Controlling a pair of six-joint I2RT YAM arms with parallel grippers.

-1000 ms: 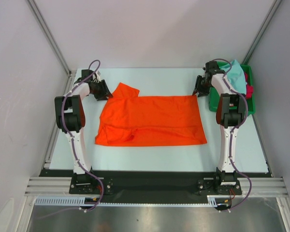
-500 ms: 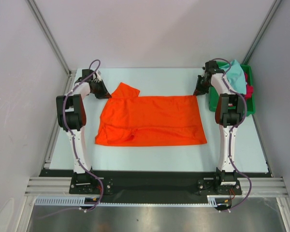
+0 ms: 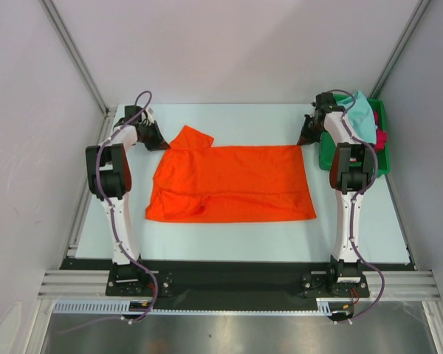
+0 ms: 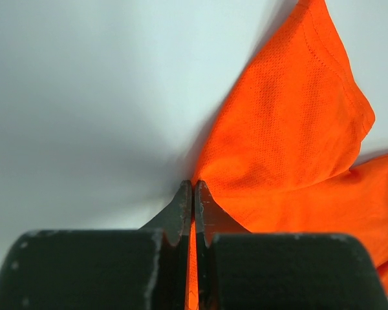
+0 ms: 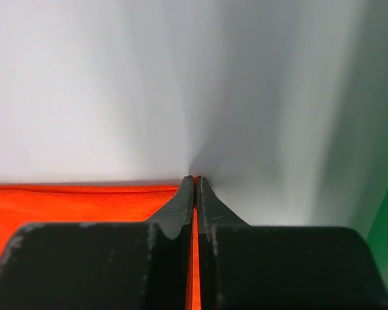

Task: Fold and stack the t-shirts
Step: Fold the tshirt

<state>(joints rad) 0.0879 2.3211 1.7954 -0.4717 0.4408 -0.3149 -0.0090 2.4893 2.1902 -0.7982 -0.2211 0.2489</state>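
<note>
The bright orange t-shirt (image 3: 232, 183) lies spread flat across the middle of the table, one sleeve sticking up at its far left corner. My left gripper (image 3: 165, 144) is shut on that far left corner; orange cloth (image 4: 291, 135) shows between its jaws (image 4: 194, 187). My right gripper (image 3: 301, 142) is shut on the far right corner; a strip of orange cloth (image 5: 71, 203) shows between its jaws (image 5: 194, 181). The light teal t-shirt (image 3: 362, 118) and the crimson red t-shirt (image 3: 382, 138) lie bunched in the green tray (image 3: 327, 157) at the far right.
The green tray stands against the right wall, just right of my right arm; its edge shows in the right wrist view (image 5: 387, 248). Walls and metal frame rails close in the table at left, back and right. A black strip (image 3: 236, 276) runs along the near edge.
Both grippers have closed on the far corners. The shirt otherwise lies as before.
</note>
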